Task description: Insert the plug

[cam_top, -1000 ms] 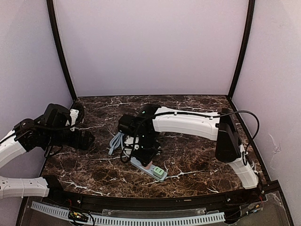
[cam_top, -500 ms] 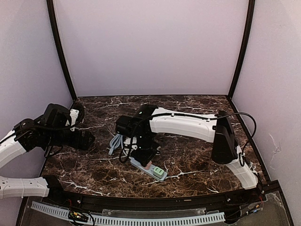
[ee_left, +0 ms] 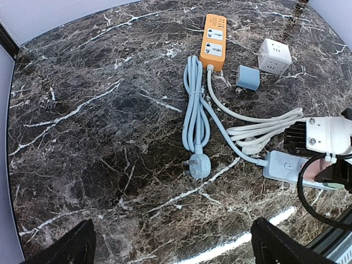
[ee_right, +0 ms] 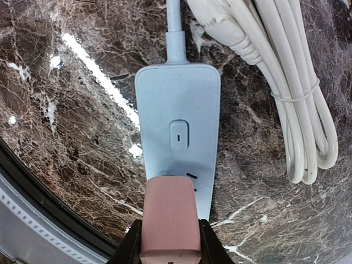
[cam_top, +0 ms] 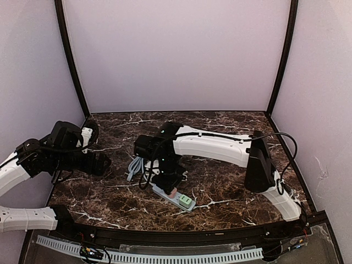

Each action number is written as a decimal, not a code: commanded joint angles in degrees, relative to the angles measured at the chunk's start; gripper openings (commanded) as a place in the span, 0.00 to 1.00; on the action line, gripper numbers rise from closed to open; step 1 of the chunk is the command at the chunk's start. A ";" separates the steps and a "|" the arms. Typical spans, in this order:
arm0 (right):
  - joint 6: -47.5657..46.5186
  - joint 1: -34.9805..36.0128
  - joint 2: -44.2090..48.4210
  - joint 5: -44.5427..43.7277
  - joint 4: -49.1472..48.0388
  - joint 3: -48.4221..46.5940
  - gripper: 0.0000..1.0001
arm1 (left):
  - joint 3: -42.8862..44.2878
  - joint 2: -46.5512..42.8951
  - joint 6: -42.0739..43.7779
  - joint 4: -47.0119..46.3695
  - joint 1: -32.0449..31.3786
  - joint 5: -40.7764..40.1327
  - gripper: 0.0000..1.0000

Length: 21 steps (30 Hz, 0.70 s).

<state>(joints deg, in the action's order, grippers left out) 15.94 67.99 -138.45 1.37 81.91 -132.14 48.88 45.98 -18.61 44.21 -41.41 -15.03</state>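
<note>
Two right jaws gripping pink plug [ee_right: 170, 217], over power strip [ee_right: 177, 110], left jaws released

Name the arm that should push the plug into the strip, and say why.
Right. The right gripper is shut on the pink plug, directly over the power strip just past its switch. The left gripper is open and empty, off to the side of the strip.

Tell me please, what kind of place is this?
Probably a robot test booth, not a home: plain walls close around a marble-patterned table, with two robot arms and power strips laid out.
</note>
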 commanded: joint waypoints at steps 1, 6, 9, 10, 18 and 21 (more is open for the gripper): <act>-0.70 3.11 -7.75 3.63 -3.45 1.31 0.00 | -0.89 -0.62 0.51 -0.76 0.13 0.63 0.99; -5.15 4.06 -8.67 0.97 -3.53 0.96 0.00 | -0.89 -0.49 0.50 -0.79 0.14 0.62 0.99; -6.96 3.93 -8.58 -0.41 -3.97 1.61 0.00 | -0.94 -0.52 0.51 -0.72 0.15 0.54 0.99; -7.05 3.76 -8.56 -0.43 -4.10 1.86 0.00 | -0.93 -0.53 0.46 -0.71 0.11 0.48 0.99; -4.68 3.27 -11.65 3.17 -3.97 0.30 0.00 | -0.89 -0.60 0.42 -0.70 0.10 0.43 0.99; -0.93 1.81 -12.27 5.55 -3.88 1.17 0.00 | -0.92 -0.62 0.42 -0.70 0.18 0.41 0.99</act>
<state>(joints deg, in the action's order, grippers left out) 11.97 69.56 -140.75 -2.02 84.07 -135.41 48.88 45.98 -18.61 44.18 -41.41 -14.61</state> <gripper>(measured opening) 0.258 0.987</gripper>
